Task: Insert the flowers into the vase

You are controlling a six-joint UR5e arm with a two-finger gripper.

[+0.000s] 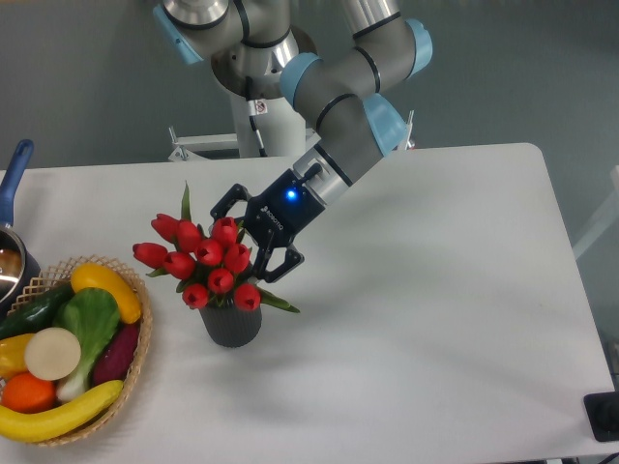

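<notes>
The flowers [198, 261], a bunch of red tulips with green leaves, stand in the dark grey vase [232, 327] with the heads leaning left over its mouth; the stems are hidden inside. My gripper [243, 241] comes in from the upper right, just behind and to the right of the blooms. Its black fingers [279, 263] are spread apart on either side of the bunch, so it is open. The vase stands upright on the white table, left of centre.
A wicker basket [145, 333] of fruit and vegetables sits at the front left, close to the vase. A pot with a blue handle [15, 172] is at the left edge. A small black object [602, 416] lies at the front right corner.
</notes>
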